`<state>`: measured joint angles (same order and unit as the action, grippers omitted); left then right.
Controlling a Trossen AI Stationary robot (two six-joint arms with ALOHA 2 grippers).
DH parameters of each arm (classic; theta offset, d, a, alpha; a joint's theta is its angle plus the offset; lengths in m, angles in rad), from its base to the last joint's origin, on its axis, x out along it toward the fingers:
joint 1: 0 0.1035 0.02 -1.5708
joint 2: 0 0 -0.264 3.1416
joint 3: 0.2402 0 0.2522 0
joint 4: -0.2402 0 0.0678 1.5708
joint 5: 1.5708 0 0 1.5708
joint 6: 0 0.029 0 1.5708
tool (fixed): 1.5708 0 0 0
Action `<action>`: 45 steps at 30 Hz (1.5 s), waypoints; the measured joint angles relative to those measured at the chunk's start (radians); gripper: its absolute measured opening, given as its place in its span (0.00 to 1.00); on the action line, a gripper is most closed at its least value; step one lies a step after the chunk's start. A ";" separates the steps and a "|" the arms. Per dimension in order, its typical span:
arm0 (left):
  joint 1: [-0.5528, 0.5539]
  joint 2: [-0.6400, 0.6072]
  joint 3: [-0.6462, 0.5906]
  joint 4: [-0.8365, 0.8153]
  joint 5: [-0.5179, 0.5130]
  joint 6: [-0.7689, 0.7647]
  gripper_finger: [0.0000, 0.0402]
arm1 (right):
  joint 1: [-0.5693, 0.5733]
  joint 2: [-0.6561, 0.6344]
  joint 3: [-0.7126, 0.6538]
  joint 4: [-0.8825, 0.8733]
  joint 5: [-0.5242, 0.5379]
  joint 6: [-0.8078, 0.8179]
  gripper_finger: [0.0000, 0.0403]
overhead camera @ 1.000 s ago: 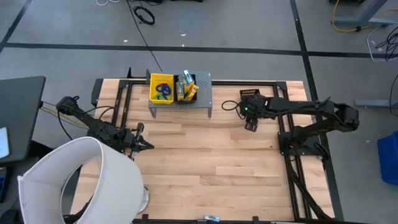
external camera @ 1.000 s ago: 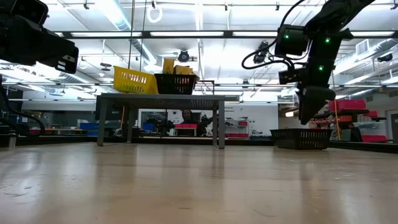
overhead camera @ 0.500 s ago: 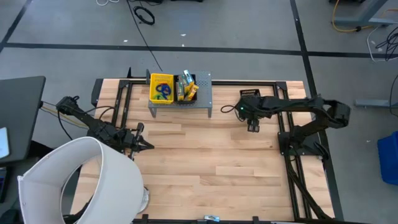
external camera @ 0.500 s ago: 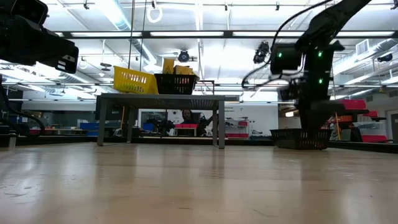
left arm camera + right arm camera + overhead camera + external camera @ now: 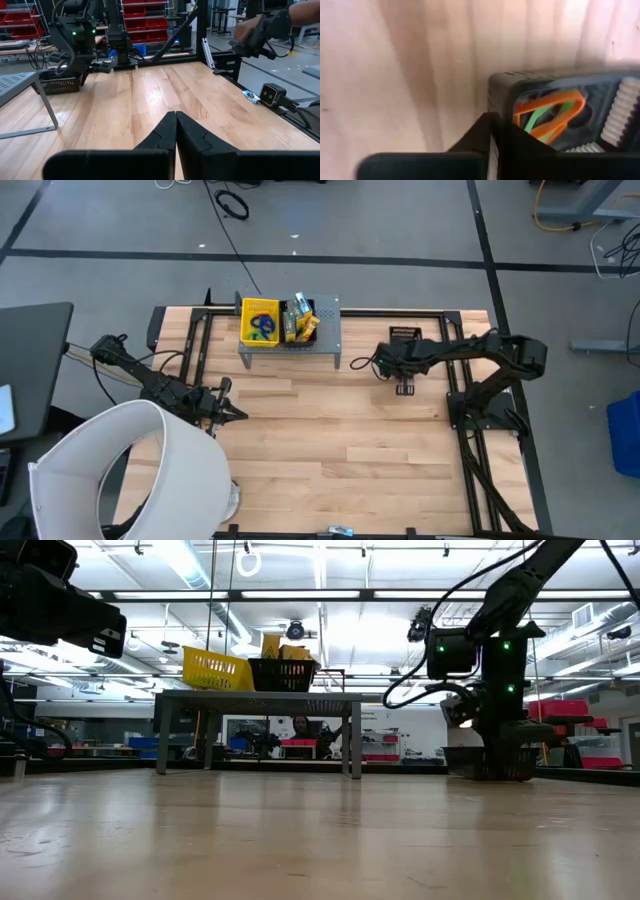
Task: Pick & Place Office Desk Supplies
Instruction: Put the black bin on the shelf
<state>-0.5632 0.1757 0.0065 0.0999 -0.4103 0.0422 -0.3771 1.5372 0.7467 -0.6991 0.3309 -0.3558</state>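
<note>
A black basket [image 5: 545, 82] holds orange loops [image 5: 547, 107] and a green loop [image 5: 540, 117]. In the right wrist view my right gripper [image 5: 493, 131] points steeply down at the basket's corner, its fingers drawn together. From above, the black basket [image 5: 402, 332] lies at the far right, with my right gripper [image 5: 405, 387] on its near side. In the low view my right gripper [image 5: 492, 765] stands in front of the basket [image 5: 455, 765]. My left gripper [image 5: 176, 131] waits shut and level at the table's left [image 5: 225, 412]. My right gripper's fingertips [image 5: 475, 135] show against the basket's corner [image 5: 492, 95], coming from above. I cannot tell whether they touch it, since the fingers themselves cover the spot. Nothing shows between them.
A low grey stand [image 5: 330, 345] at the far middle carries a yellow basket [image 5: 258, 322] with loops and a dark basket [image 5: 300, 320] with crayon boxes. A big white cylinder [image 5: 140, 470] fills the near left. A person's hand [image 5: 260, 30] shows beyond the table.
My right gripper has sunk toward the table in front of the black basket and shifted a little toward the left edge, rolling as it went. The basket has shifted slightly to the right and nearer.
</note>
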 joint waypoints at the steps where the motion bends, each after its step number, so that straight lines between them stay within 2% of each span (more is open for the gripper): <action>1: 0.000 0.000 0.000 0.000 0.000 0.000 0.02 | 0.010 0.000 0.000 0.000 -0.001 0.000 0.06; 6: 0.000 0.000 0.000 0.000 0.000 0.000 0.02 | 0.068 0.000 0.013 -0.010 0.015 0.053 0.01; 11: 0.000 0.000 0.000 0.000 0.000 0.000 0.02 | 0.136 0.000 0.101 -0.089 0.022 0.131 0.01; 17: 0.000 0.000 0.000 0.000 0.000 0.000 0.02 | 0.206 0.000 0.325 -0.267 0.005 0.157 0.01; 24: 0.000 0.000 0.000 0.000 0.000 -0.001 0.02 | 0.212 0.017 0.619 -0.375 -0.059 0.111 0.00; 28: 0.000 0.000 0.000 0.000 0.000 -0.001 0.02 | 0.203 0.096 0.771 -0.459 -0.069 0.077 0.00; 37: 0.000 0.000 0.000 0.001 0.000 -0.001 0.02 | 0.179 0.371 1.101 -0.645 -0.074 0.003 0.00; 45: 0.000 0.000 0.000 0.001 0.000 -0.002 0.02 | 0.141 0.526 1.344 -0.736 -0.117 -0.034 0.00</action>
<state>-0.5632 0.1753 0.0065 0.1005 -0.4099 0.0402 -0.2356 2.0628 2.0905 -1.4348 0.2140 -0.3899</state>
